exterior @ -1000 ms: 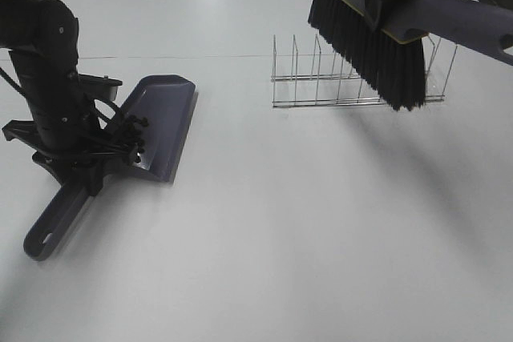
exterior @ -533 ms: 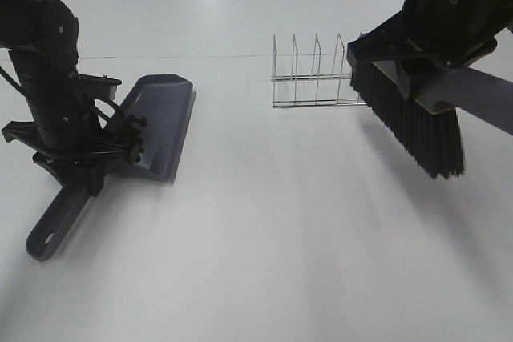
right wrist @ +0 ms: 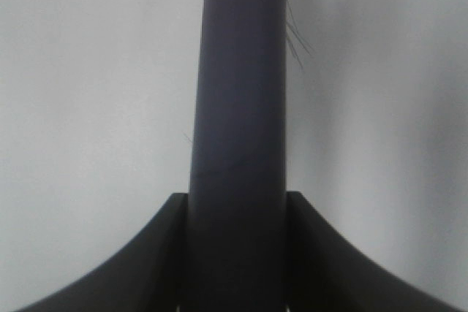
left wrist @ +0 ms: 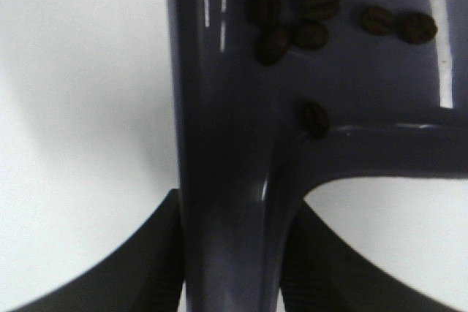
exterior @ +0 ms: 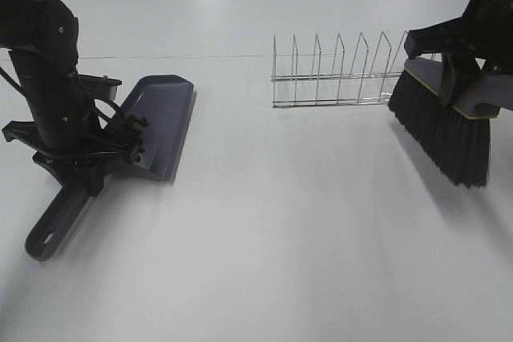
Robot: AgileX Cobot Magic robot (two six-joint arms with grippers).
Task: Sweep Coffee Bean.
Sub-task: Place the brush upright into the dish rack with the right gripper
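Inside the dustpan (exterior: pixel 164 118) clamped by the left hand (left wrist: pixel 230 253), far from the brush (exterior: pixel 445 130) clamped by the right hand (right wrist: pixel 238 253), the coffee beans are held and could be spilled onto the counter (exterior: pixel 280 238) by any tilt.

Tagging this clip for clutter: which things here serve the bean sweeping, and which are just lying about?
For the job: dustpan, gripped by the left pincer; beans, lying in the dustpan; brush, gripped by the right pincer.
Lying about: rack, standing on the table.
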